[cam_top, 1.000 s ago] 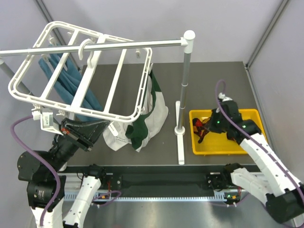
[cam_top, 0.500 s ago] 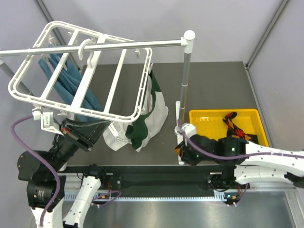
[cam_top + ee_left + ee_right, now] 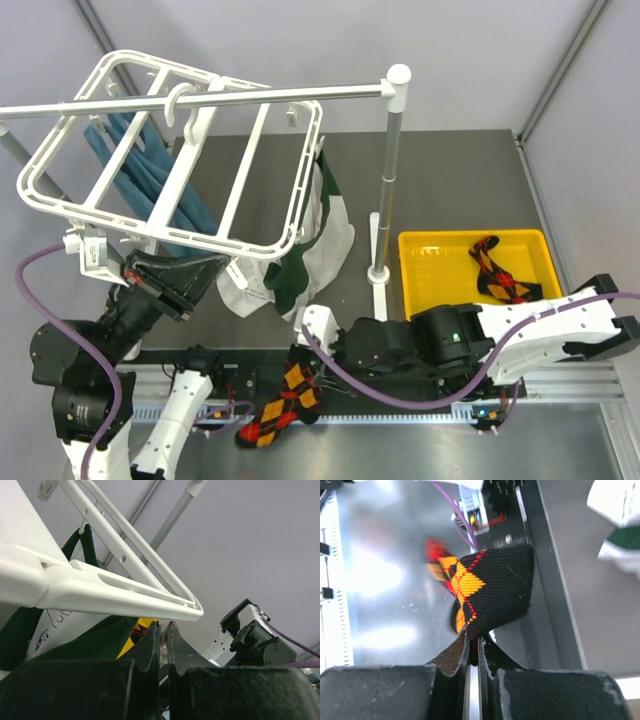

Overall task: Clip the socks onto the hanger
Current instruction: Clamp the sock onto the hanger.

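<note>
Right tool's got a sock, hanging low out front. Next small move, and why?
Probably raise the right tool and carry the argyle sock up and left toward the near rim of the hanger. The sock is pinched at one end and dangles well below that rim, while the left tool sits shut just under the frame.

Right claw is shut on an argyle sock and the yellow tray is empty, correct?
No. The right claw is shut on an argyle sock, but the yellow tray is not empty: a second argyle sock lies in it, as the top external view shows.
</note>
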